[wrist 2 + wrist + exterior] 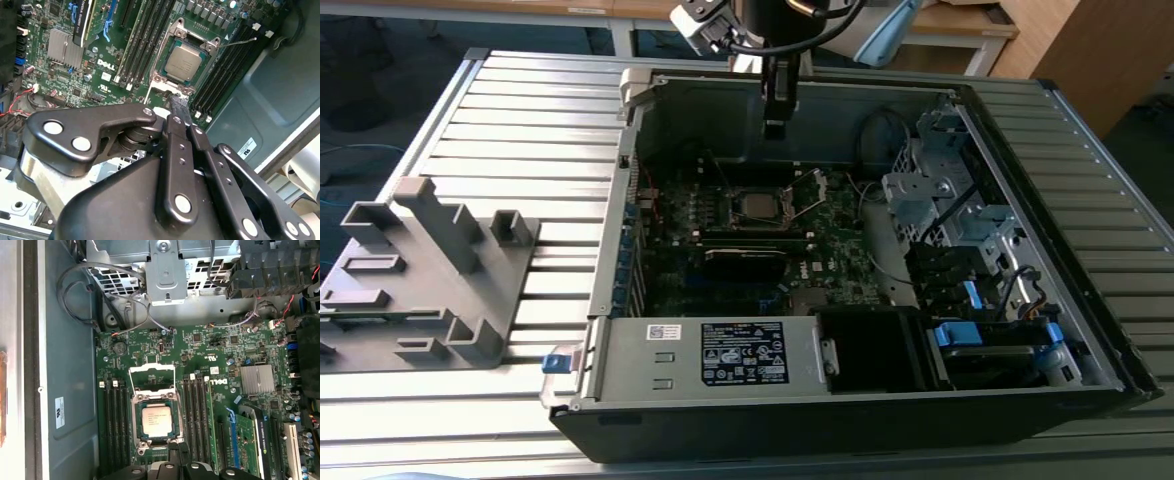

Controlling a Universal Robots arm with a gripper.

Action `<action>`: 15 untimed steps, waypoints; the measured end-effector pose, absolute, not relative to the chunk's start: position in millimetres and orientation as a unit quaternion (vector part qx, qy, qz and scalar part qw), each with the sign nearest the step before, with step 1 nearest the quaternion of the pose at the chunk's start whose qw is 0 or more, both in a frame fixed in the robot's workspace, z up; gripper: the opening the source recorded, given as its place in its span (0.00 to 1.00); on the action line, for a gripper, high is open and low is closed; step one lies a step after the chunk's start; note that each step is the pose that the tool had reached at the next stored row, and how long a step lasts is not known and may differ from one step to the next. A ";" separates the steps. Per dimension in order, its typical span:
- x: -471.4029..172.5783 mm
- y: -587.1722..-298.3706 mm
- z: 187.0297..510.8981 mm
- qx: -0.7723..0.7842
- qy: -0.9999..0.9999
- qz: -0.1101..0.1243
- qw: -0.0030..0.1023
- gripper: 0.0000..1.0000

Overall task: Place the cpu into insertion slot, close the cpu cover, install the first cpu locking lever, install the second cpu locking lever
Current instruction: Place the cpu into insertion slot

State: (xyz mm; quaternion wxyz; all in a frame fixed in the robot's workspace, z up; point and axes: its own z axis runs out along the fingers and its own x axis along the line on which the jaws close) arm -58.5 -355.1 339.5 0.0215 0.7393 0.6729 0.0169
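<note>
The cpu (156,421) lies flat in its socket on the green motherboard, its silver-grey top also seen in the second wrist view (182,61) and in the exterior view (754,207). The cpu cover (152,377) is swung open, lying back beside the socket, so the chip is uncovered. A thin wire locking lever (240,42) stands raised off the socket's far side. My gripper (775,128) hangs above the case, over the socket's edge and clear of the board. Its black fingertips (179,107) are together with nothing between them.
The open computer case (630,200) lies on a slatted metal table. Memory slots (196,415) flank the socket. A heatsink (257,379), drive cage (927,190), loose cables (80,285) and power supply (707,350) fill the case. A grey fixture (420,270) stands at the exterior view's left.
</note>
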 end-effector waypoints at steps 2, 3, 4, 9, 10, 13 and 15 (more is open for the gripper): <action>-58.5 -355.1 339.5 0.739 0.673 0.017 0.021 0.11; -58.4 -355.1 339.5 0.739 0.673 0.017 0.021 0.11; -58.4 -355.1 339.5 0.739 0.673 0.017 0.021 0.11; -58.5 -355.1 345.3 0.739 0.673 0.017 0.021 0.11; -58.5 -355.1 346.2 0.739 0.673 0.017 0.021 0.11; -58.5 -355.0 351.3 0.739 0.673 0.017 0.021 0.11; -58.5 -355.1 355.7 0.739 0.673 0.017 0.021 0.11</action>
